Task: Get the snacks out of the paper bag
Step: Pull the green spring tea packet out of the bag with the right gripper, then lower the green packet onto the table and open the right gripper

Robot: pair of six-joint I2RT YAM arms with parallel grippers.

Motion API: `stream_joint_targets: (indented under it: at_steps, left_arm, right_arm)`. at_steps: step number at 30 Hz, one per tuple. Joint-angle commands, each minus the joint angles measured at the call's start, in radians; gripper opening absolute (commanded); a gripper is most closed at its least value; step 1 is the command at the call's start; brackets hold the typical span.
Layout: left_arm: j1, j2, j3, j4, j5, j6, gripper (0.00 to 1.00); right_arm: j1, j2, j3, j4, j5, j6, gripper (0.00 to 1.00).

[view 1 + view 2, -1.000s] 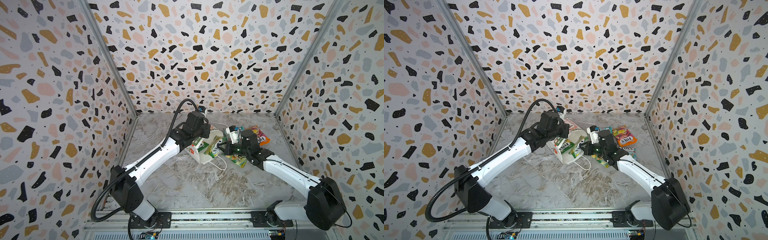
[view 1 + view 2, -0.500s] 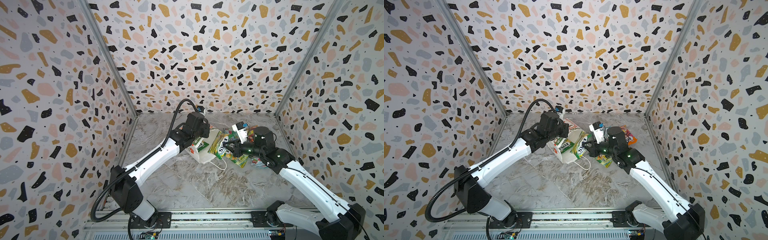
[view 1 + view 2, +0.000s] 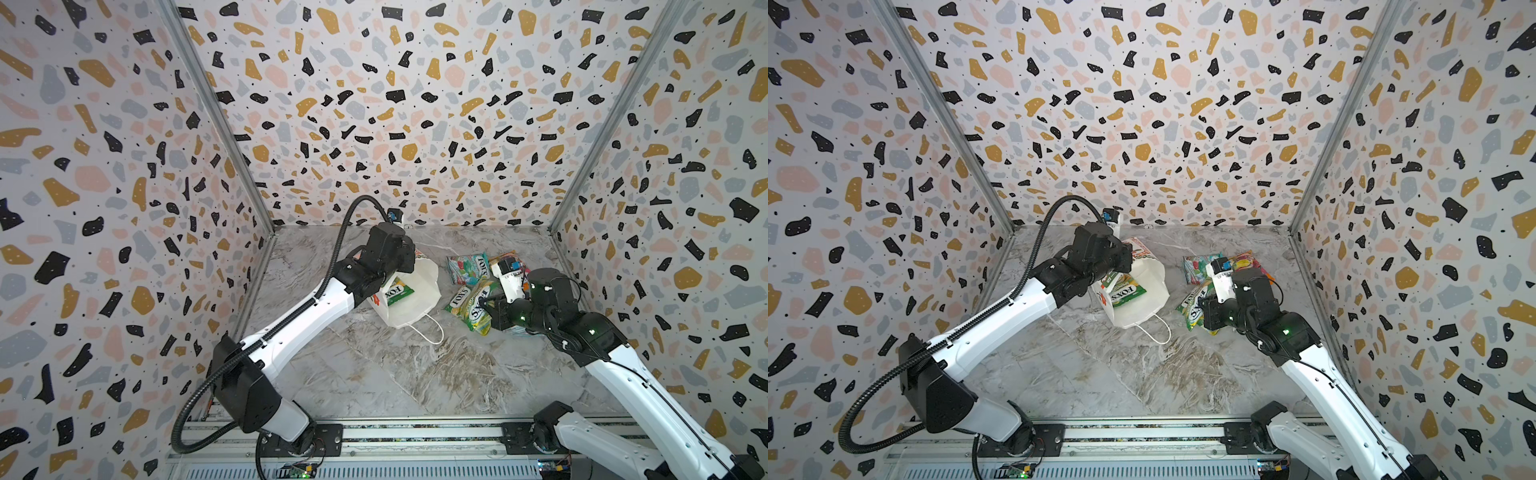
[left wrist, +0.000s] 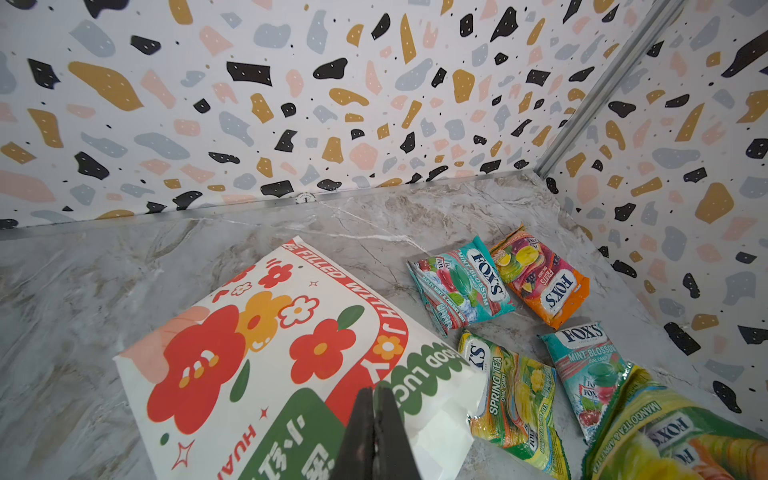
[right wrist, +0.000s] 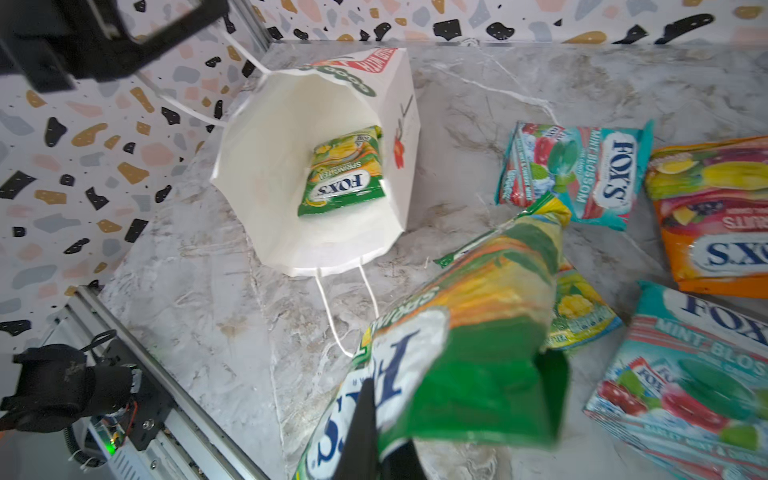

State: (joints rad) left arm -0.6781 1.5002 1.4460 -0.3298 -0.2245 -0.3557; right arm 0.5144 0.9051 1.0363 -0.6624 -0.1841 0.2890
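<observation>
Speckled walls (image 3: pixel 415 104) stand round three sides of the marble table (image 3: pixel 374 374). In both top views the paper bag (image 3: pixel 422 291) lies on its side a little toward 12 o'clock from the table's middle, with its open mouth turned toward 4 o'clock. The left gripper (image 4: pixel 376 401) sits at the bag's 11 o'clock edge, jaws pressed together on the upper rim. Just which part of the bag they pinch is hidden. The right gripper (image 5: pixel 374 440), at 3 o'clock from the bag, is clamped on a green-yellow packet (image 5: pixel 469 332) and holds it tilted, up off the marble. Another green-yellow packet (image 5: pixel 343 172) lies flat inside the bag, label up. Four packets lie out on the table at the bag's 3 o'clock side. A teal-red one (image 4: pixel 461 282) and an orange one (image 4: pixel 540 278) lie side by side toward 12 o'clock from the right gripper. A green-yellow one (image 4: pixel 515 399) lies partly under the held packet, and a second teal-red one (image 4: pixel 590 374) lies just beside that.
</observation>
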Motion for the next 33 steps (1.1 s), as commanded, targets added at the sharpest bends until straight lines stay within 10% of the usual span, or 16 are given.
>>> stream_joint_targets:
  at_steps: [1,20,33]
  left_arm:
    - [-0.001,-0.033,-0.013,0.035,-0.022,0.0,0.0]
    - [-0.001,-0.022,0.045,0.034,0.03,-0.006,0.0]
    - [-0.001,-0.016,0.04,0.041,0.053,-0.012,0.0]
  right_arm:
    - [-0.004,-0.023,-0.004,-0.056,0.075,-0.02,0.0]
    - [-0.015,0.053,-0.403,0.381,-0.429,0.08,0.0]
    - [-0.028,0.195,-0.399,0.254,-0.155,0.074,0.05]
